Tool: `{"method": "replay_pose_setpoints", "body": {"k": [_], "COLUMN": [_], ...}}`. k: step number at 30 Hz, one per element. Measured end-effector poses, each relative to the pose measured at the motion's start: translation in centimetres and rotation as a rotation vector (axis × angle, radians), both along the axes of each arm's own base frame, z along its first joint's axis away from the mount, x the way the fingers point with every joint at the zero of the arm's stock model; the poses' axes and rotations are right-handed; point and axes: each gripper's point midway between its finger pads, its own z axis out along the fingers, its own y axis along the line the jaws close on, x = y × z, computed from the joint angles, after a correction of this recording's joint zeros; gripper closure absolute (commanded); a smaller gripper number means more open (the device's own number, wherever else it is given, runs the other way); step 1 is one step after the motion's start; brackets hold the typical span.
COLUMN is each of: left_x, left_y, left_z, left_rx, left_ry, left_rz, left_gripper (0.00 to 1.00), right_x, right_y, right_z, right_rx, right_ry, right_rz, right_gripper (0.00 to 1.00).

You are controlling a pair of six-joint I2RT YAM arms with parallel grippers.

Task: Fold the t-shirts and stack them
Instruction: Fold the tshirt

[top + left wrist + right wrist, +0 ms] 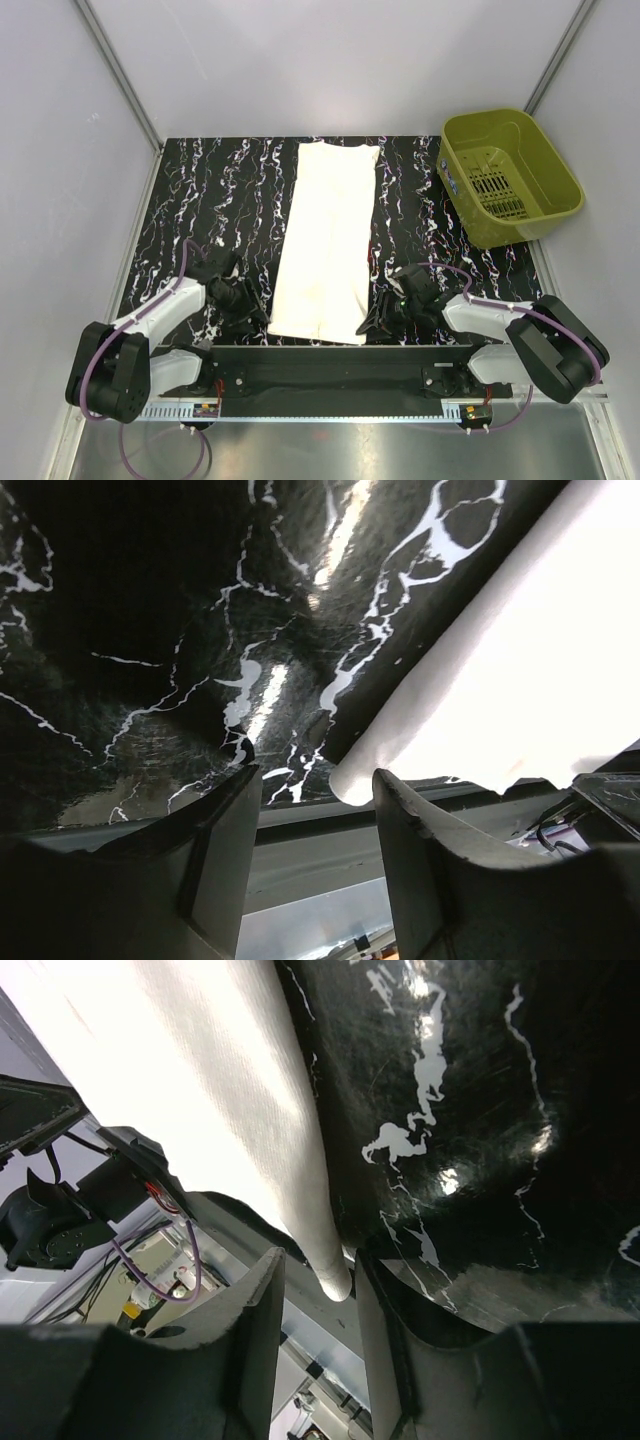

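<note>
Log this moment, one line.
t-shirt: folded long strip, flat on table | left gripper: open, at near-left corner | right gripper: open, near-right corner between jaws | olive basket: far right

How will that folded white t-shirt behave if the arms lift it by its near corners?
Probably floppy: the t-shirt lies flat as a long folded strip on the table, so its far end would likely sag and drag. Its layers may slide apart, since nothing pins the soft folded edges. It looks thin, so likely light.
</note>
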Motion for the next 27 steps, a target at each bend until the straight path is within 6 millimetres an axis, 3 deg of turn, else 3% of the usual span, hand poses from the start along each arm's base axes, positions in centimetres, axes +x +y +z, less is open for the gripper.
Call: {"method": "replay_pose_setpoints", "body": {"k": [8,13,20,21,23,25,27], "left_x": [1.3,0.5,0.5,0.4,0.4,0.3,0.4], "left_y": [-0.8,-1.2,-1.8,-1.8,-1.9,-2.0,-2.2], "left_z": [1.0,-0.3,-0.6,-0.6,-0.8,-1.0,-0.9], "left_rx": [-0.033,-0.047,-0.077,-0.079,-0.085,-0.089,-0.098], "left_ry": [-0.065,-0.027,-0.011,-0.008,-0.009,-0.004,-0.010], "left_rz": [-0.036,-0.048,-0.058,-0.059,-0.061,-0.060,-0.070], "left_gripper": [0.42,0.46,0.67,0.74,0.83,1.00,1.00], "right_x": [-0.1,-0.1,0.1,0.1,0.1,0.1,0.0], "right_y": [0.0,0.3,0.6,0.6,0.6,0.5,0.3], "right_z": [-0.1,-0.2,-0.4,-0.4,-0.4,-0.6,-0.8], "right_rx": [0.001,0.012,0.018,0.018,0.015,0.006,-0.003], "right_ry": [0.008,0.018,0.029,0.030,0.030,0.031,0.034], "right_rz": [0.000,0.008,0.011,0.010,0.008,0.003,-0.008], "right_gripper": [0.61,0.64,0.67,0.68,0.76,0.89,0.99]}}
